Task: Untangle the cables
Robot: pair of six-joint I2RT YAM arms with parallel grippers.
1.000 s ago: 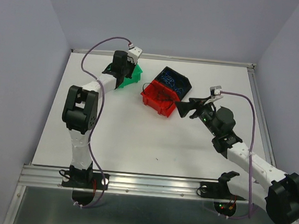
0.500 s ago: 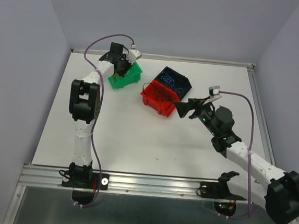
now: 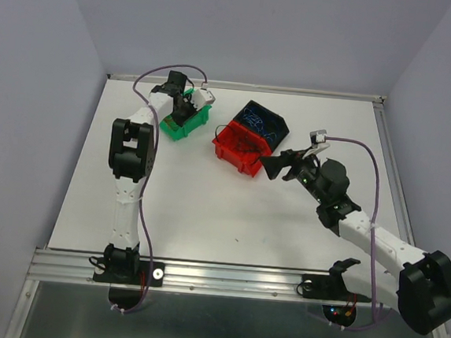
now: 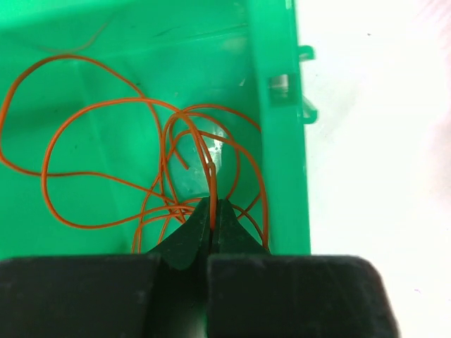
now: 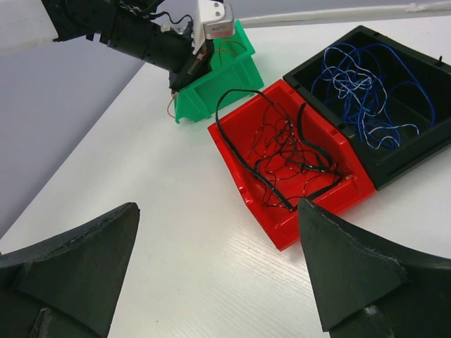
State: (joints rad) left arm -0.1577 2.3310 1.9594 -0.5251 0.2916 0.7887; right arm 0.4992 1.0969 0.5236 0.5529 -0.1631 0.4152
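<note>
3 bins (image 5: 211, 90) (image 5: 325, 210) (image 5: 416, 163), 3 cable tangles (image 4: 182, 116) (image 5: 289, 151) (image 5: 366, 91)

green bin (image 5: 218, 84), red bin (image 5: 320, 211), black bin (image 5: 412, 165)

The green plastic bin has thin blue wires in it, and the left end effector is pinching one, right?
Not quite. The thin wires in the green plastic bin are orange, not blue, as the left wrist view shows. The left end effector is indeed pinching one.
</note>
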